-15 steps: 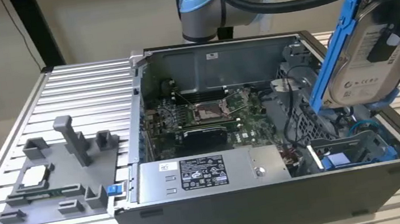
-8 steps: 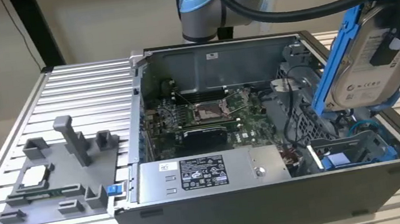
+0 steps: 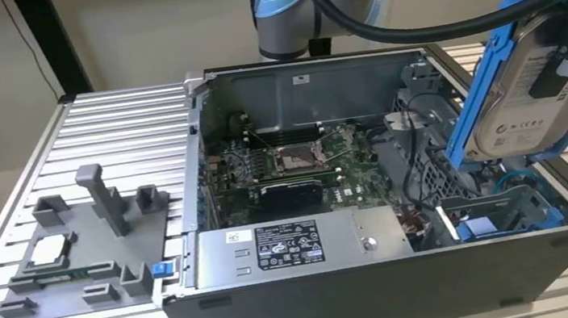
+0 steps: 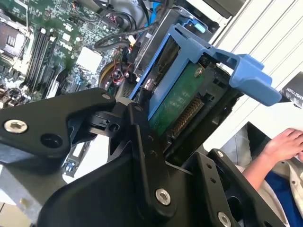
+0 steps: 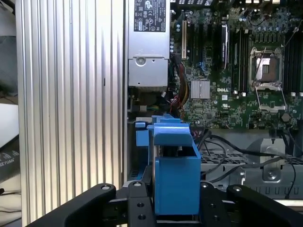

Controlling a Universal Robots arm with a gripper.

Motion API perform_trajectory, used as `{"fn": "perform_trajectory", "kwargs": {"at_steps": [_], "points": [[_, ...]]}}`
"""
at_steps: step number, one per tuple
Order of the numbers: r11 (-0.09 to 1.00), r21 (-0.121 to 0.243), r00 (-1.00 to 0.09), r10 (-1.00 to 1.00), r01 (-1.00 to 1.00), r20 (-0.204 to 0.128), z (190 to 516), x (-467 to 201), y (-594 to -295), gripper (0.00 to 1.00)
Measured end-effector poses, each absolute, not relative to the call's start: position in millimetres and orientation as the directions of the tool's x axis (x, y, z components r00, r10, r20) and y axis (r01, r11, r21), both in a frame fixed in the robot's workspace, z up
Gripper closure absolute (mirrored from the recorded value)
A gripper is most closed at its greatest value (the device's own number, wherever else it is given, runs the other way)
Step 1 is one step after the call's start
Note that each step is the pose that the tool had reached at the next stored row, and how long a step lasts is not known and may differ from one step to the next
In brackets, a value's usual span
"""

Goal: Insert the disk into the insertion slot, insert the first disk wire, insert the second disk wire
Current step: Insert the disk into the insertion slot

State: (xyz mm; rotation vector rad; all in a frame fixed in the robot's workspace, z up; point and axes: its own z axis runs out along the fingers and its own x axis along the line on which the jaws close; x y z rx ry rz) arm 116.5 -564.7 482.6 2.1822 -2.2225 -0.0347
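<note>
Exterior view: we see the gripper [image 3: 563,64] pinching the disk [image 3: 522,109], which hangs tilted in its blue caddy above the open computer case [image 3: 387,293], toward the exterior view's right. Below it, apart, lies the insertion slot [image 3: 507,209]. In the first wrist view, the fingers [image 5: 209,204] press both sides of the caddy.

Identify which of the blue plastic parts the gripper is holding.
The caddy frame around the disk, clamped in the gripper above the case; the blue fittings sit down in the insertion slot.
</note>
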Motion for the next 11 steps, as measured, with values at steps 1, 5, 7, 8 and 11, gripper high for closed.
{"fn": "perform_trajectory", "kwargs": {"at_steps": [1, 5, 7, 8, 11], "points": [[0.018, 0.035, -0.018, -1.000, -0.999, 0.003, 482.6, 116.6, -564.7, 1.00], [0.018, 0.035, -0.018, -1.000, -0.999, 0.003, 481.9, 117.4, -564.7, 1.00], [0.018, 0.035, -0.018, -1.000, -0.999, 0.003, 481.5, 117.4, -564.7, 1.00], [0.018, 0.035, -0.018, -1.000, -0.999, 0.003, 481.2, 117.4, -564.7, 1.00], [0.018, 0.035, -0.018, -1.000, -0.999, 0.003, 479.8, 117.4, -564.8, 1.00]]}}
